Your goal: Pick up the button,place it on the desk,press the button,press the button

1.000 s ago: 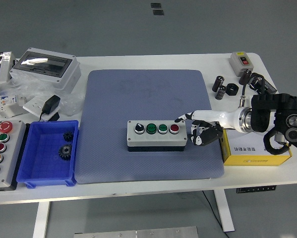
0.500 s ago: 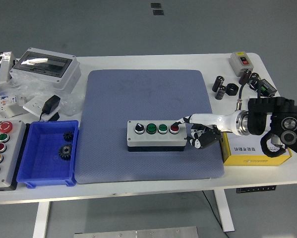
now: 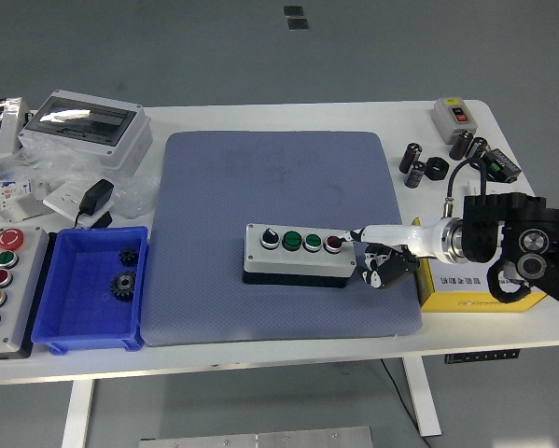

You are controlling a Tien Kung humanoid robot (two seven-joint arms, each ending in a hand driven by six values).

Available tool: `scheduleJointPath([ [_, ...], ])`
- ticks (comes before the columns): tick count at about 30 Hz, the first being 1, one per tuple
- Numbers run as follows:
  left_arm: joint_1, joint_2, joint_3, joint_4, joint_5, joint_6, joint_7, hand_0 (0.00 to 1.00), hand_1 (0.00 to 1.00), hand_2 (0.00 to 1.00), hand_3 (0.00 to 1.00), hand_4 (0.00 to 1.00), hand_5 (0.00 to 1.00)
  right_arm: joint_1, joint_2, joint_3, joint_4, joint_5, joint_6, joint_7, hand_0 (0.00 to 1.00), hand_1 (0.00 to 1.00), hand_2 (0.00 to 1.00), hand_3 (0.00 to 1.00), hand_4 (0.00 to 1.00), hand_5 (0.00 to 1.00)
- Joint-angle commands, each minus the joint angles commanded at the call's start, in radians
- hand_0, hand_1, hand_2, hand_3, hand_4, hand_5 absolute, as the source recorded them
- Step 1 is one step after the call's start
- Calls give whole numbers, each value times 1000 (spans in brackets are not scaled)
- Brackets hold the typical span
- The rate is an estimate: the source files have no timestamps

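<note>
Hand: right hand (image 3: 384,254) with index finger stretched onto the red button (image 3: 334,243), other fingers curled, holding nothing.
Box: button box (image 3: 299,254) lies on the blue mat (image 3: 260,187), mid-worktop (image 3: 288,117).
Advice: press straight down, lest the box slide sideways.

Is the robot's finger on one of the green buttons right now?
No. The right hand has its extended fingertip at the red button at the right end of the button box, not the green ones.

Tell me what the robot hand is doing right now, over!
Right hand at the button box, one white finger on its red button, other fingers curled. Box sits on the blue mat. Left arm out of view. Nothing in the way.
</note>
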Motion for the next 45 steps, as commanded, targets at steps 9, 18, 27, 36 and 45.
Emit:
scheduleJointPath([
  [9, 4, -1, 3, 0, 2, -1, 1, 605, 601, 531, 595, 627, 185, -61, 3, 190, 70, 158, -32, 151, 2, 154, 241, 947, 268, 26],
  [18, 8, -7, 5, 0, 6, -1, -4, 605, 600, 531, 595, 629, 185, -223, 140, 372, 2, -1, -309, 343, 46, 200, 272, 917, 271, 28],
  [27, 10, -7, -3, 0, 10, 3, -9, 605, 600, 531, 595, 630, 185, -334, 259, 464, -96, -19, -633, 577, 162, 301, 379, 879, 352, 68],
  [36, 9, -4, -1, 0, 9, 3, -8, 605, 600, 532, 596, 630, 187, -398, 300, 501, -98, 66, -777, 665, 707, 717, 748, 805, 778, 475],
  [45, 2, 10, -7, 0, 24, 0, -9, 605, 600, 532, 597, 630, 187, -425, 304, 508, -95, 96, -779, 671, 768, 757, 787, 830, 846, 547],
])
